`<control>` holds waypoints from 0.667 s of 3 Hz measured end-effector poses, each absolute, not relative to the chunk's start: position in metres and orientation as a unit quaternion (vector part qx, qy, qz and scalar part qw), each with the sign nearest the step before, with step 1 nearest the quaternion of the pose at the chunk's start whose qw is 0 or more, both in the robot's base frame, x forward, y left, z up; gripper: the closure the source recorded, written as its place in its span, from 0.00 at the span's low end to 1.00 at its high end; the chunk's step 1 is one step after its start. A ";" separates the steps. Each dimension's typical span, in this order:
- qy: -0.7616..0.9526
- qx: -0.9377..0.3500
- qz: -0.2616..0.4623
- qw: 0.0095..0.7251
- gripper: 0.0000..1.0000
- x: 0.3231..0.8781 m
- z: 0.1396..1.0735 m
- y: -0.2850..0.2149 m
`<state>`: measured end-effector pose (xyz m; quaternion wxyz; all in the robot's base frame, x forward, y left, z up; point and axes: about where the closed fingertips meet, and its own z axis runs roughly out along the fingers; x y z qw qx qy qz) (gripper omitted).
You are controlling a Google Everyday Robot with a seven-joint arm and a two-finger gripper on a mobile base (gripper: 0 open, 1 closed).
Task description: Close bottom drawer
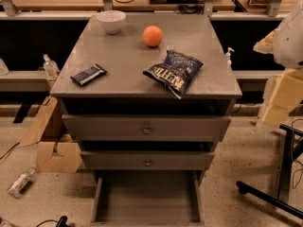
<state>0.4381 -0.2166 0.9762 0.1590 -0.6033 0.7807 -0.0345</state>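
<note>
The bottom drawer (pixel 147 197) of the grey metal cabinet (pixel 142 96) is pulled far out toward me. Its boxy tray is open and empty. Its front panel and knob are cut off by the bottom edge of the view. The middle drawer (pixel 147 161) and the top drawer (pixel 146 128) stick out only a little, each with a small round knob. My gripper is in view. Its tan fingers and a white part of my arm (pixel 288 56) show at the right edge, apart from the cabinet.
On the cabinet top lie a white bowl (pixel 111 21), an orange (pixel 152 36), a blue chip bag (pixel 174 71) and a dark snack bar (pixel 88 74). Cardboard (pixel 49 141) and a bottle (pixel 20 182) lie on the floor at left. A black chair base (pixel 279 193) stands at right.
</note>
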 end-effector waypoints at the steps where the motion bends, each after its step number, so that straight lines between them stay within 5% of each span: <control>1: 0.781 -0.603 -0.034 0.160 0.00 0.439 0.975 -0.216; 2: 0.780 -0.602 -0.031 0.169 0.00 0.444 0.965 -0.209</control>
